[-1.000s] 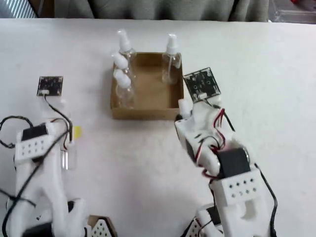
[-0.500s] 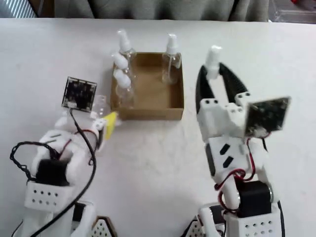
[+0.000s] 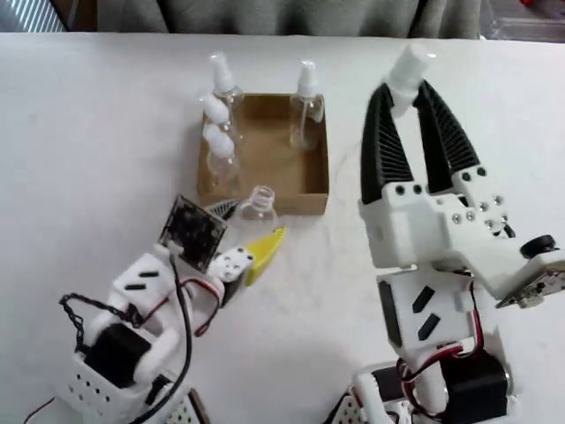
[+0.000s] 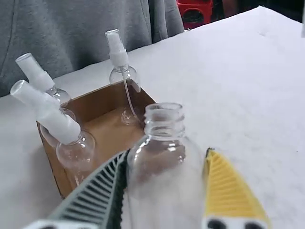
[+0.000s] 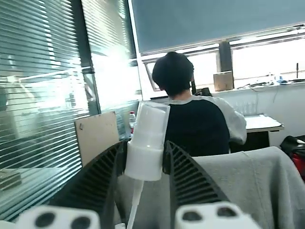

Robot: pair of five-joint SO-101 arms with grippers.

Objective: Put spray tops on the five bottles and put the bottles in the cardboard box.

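The left pincer (image 3: 252,221) is clenching the uncapped bottle (image 3: 259,203), holding it upright just beside the near wall of the cardboard box (image 3: 296,201). The box is sitting at the middle of the worktop (image 3: 106,97), nearer the far edge. The right pincer (image 3: 406,88) is gripping a spray top (image 3: 411,64) between both fingers, on the box's right side and towards the far edge. A row of three capped bottles (image 3: 221,150) is occupying the box's left wall. A fourth capped bottle (image 3: 305,106) is standing in its far right corner. The box floor between them is lying open, as is the near right corner. Bare worktop is lying between the two arms and out towards the left and right edges.
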